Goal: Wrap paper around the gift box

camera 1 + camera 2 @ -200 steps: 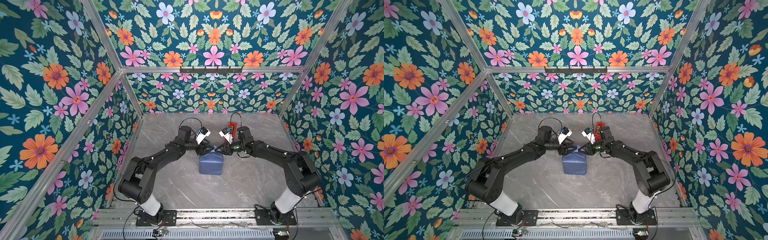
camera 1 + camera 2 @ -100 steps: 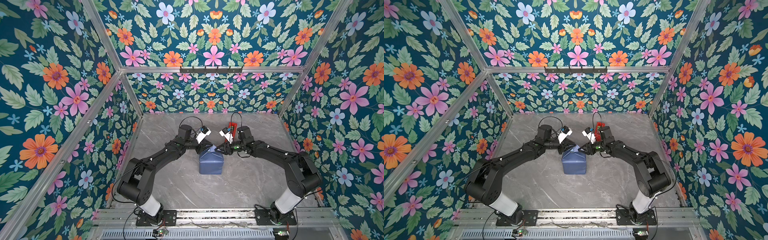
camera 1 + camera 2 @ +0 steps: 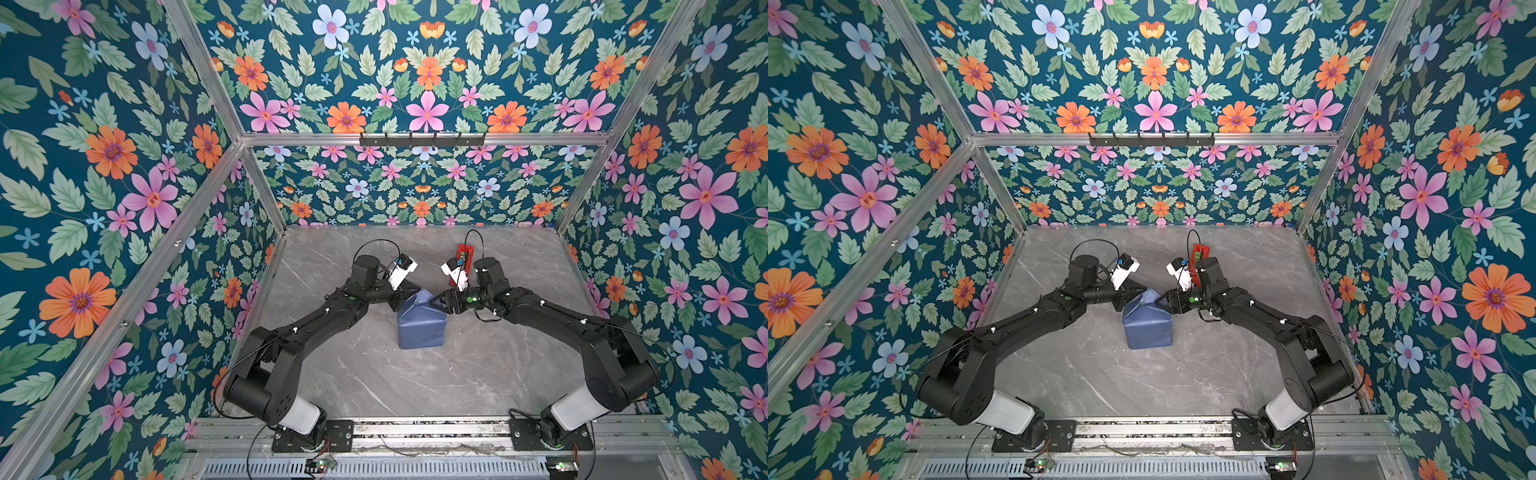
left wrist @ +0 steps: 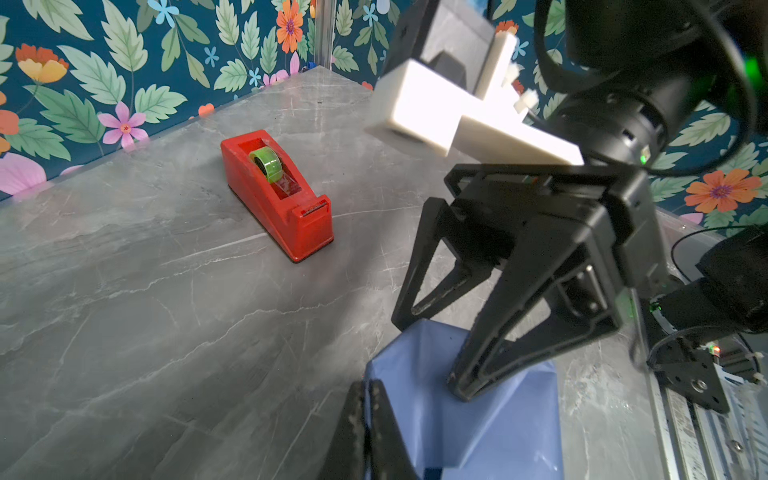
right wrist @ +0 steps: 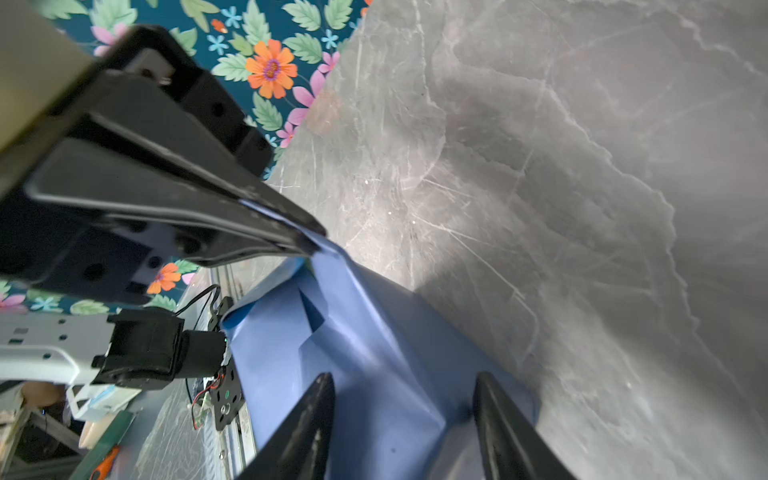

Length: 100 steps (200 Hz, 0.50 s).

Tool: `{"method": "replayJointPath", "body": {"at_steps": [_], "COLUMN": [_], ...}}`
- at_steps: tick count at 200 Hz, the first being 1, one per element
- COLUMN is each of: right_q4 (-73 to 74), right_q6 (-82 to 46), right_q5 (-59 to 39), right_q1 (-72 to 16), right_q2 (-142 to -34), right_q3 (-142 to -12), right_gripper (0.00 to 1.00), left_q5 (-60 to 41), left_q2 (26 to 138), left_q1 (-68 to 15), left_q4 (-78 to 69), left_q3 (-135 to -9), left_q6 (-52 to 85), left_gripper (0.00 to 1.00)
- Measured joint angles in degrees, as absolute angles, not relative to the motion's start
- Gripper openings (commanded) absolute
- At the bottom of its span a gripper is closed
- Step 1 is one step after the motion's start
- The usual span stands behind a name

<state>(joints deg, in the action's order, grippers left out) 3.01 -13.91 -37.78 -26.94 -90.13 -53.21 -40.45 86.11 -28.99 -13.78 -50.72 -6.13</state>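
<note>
Left tool (image 4: 368, 390): clamped narrow on a raised flap of the paper (image 3: 422, 328)
Right tool (image 5: 403, 378): spread wide, fingers over the paper

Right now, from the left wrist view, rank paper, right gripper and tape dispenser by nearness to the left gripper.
1. paper: pinched in the left gripper.
2. right gripper: open, just beyond, at the folded flap.
3. tape dispenser: farthest, out on the table.
</note>
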Motion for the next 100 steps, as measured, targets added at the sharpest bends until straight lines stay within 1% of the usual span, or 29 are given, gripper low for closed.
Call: {"method": "replayJointPath", "body": {"at_steps": [46,100], "right_q4": [5.23,10.13], "right_q6": [-18.46,-22.92], "right_q5": [-34.37,-32.86], "right_q1": [-27.57,-28.18], "right_q2": [-89.65,-89.01], "right_q3": [-50.65,-47.88], "right_gripper": [0.56,0.55], "left_q5": [-35.68,-27.79], "left_q2": [83.29,80.99], "left_q1": [-32.16,-36.16], "left_q4": [-15.86,-17.12], "left_q3": [-47.92,-44.86], "left_q6": [-4.45,-3.75], "left_gripper": [0.08,0.08]}}
